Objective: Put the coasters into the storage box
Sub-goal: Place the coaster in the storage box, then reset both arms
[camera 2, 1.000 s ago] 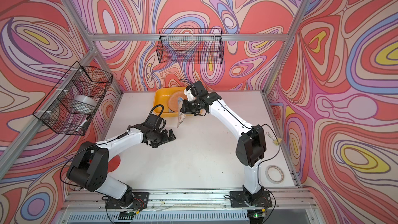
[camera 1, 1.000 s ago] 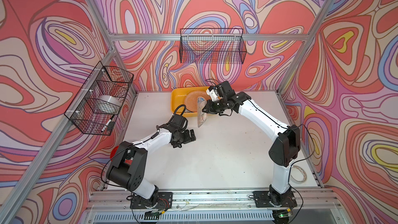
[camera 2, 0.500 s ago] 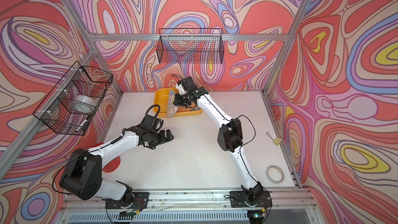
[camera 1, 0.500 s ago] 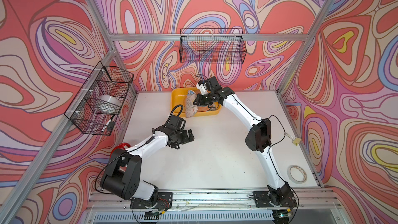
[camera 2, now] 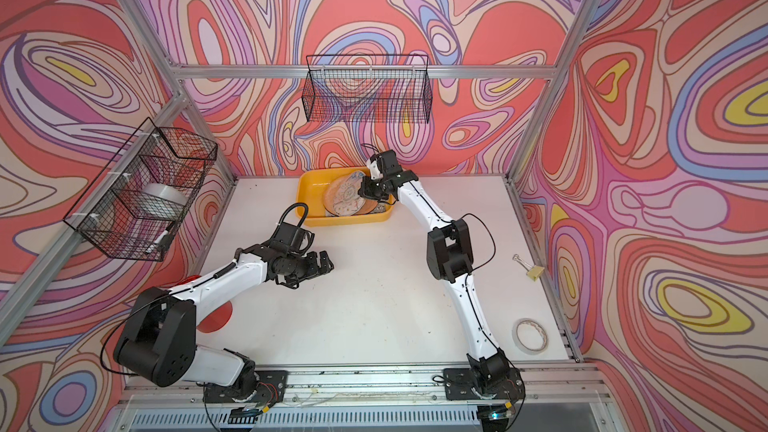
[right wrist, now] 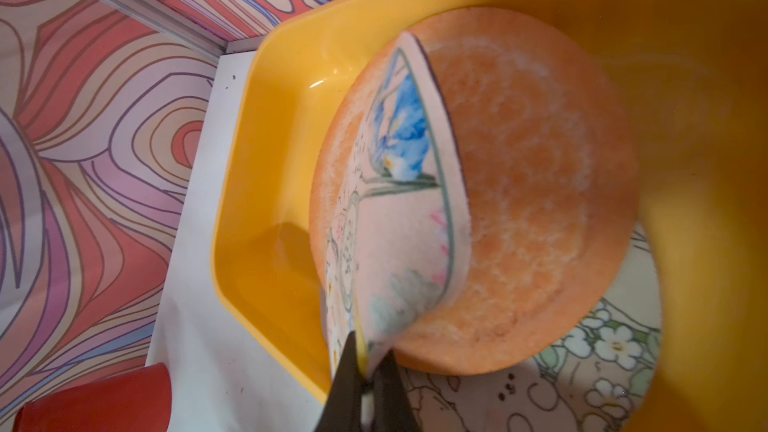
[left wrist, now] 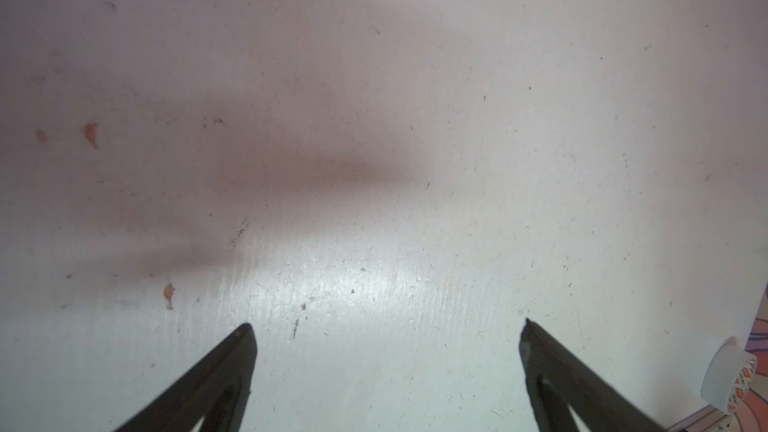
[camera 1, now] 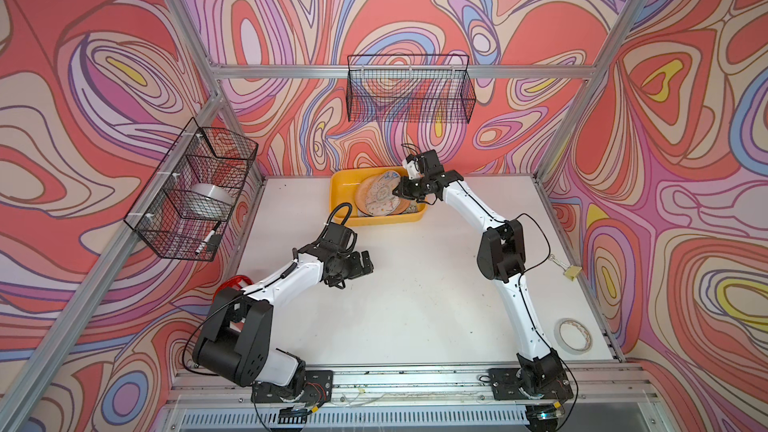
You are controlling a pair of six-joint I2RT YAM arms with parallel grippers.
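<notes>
Right gripper (right wrist: 368, 361): pressed together on the rim of a cream coaster (right wrist: 399, 218) printed with blue flowers; both top views show it over the storage box (camera 1: 338, 197) (camera 2: 305, 197) (right wrist: 266, 160)
Cream coaster: tilted up on edge within the outline of the box, its free edge leaning over the orange coaster (right wrist: 532, 201); whether the 2 touch cannot be told
Orange coaster: plain and textured, lying flat in the box on top of a white-flowered coaster (right wrist: 602, 347)
Storage box: yellow-orange with rounded corners, standing on the worktop (camera 1: 415, 284) against the back wall, near the middle; the coasters sit toward the right arm's side of it and the other side shows bare floor
Left gripper (camera 1: 366, 263) (camera 2: 328, 261) (left wrist: 386, 326): spread wide with nothing between the fingers, above bare worktop, well apart from the box
Red pot (camera 1: 232, 282) (right wrist: 95, 401): near the left edge of the worktop, partly hidden behind the left arm in both top views
Tape ring (camera 1: 575, 336) (camera 2: 531, 336): lying flat near the front right corner of the worktop
Wire baskets: 2, 1 on the back wall (camera 1: 409, 93) above the box, 1 on the left wall (camera 1: 191, 197)
</notes>
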